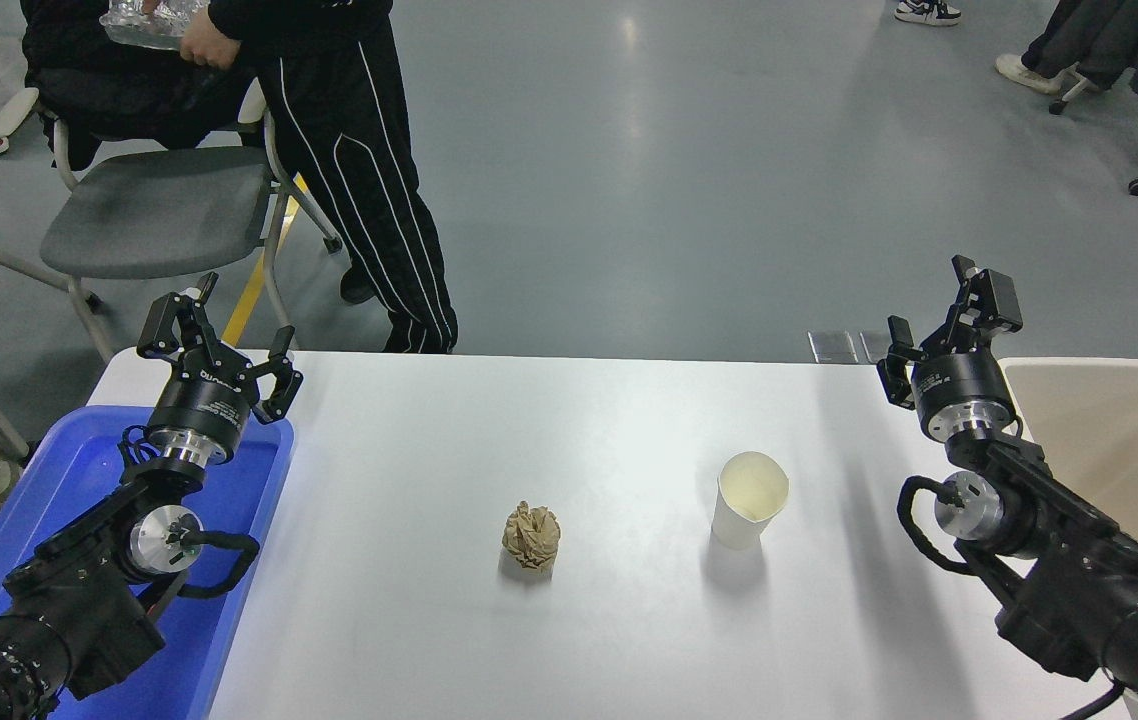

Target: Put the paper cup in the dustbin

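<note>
Left end effector (219, 335): parked over blue tray (49, 480), fingers spread. Paper ball (532, 536). Paper cup (750, 498): upright, surface (569, 420) centre-right; likely light, crushable; grip mid-wall gently. Right end effector (944, 315): spread, empty, cup's 2 o'clock. Dustbin (1109, 372): 3 o'clock.

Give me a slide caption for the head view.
Paper cup upright on the table, right end effector open beside the dustbin.

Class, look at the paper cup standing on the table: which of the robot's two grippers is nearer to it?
The right. The right gripper hangs open beyond the paper cup, toward the dustbin. The left gripper sits open far across the table, over the blue tray.
</note>
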Robot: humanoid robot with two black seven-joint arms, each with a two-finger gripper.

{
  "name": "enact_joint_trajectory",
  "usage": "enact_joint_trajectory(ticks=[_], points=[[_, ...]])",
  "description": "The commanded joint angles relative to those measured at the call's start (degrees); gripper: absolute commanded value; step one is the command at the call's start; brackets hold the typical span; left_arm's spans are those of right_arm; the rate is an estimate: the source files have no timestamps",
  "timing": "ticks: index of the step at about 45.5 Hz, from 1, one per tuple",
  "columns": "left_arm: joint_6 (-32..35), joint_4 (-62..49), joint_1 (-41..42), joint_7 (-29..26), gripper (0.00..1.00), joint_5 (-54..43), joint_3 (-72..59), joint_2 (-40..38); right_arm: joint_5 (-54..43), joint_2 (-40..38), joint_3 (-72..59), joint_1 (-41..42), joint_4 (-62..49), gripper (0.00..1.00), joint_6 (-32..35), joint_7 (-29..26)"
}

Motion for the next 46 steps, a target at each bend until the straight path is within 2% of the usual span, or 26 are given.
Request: enact_joint_trajectory(ticks=[1,22,38,46], points=[[0.0,0.0,0.0,0.0,1.00,0.0,0.0,0.0,-0.3,0.0,0.0,0.0,-0.3,1.00,-0.2,0.1],[0.0,0.0,0.0,0.0,1.00,0.0,0.0,0.0,-0.5,-0.5,-0.8,2.4,-0.7,1.00,-0.8,-0.2],[0.0,0.0,0.0,0.0,1.00,0.0,0.0,0.0,-0.4,-2.5,-26.4,16.6,-7.0,1.00,-1.6,-1.0],[0.0,0.0,0.0,0.0,1.00,0.0,0.0,0.0,0.3,-5.7,-50.6,28.5,-6.4,1.00,-0.1,-7.6]])
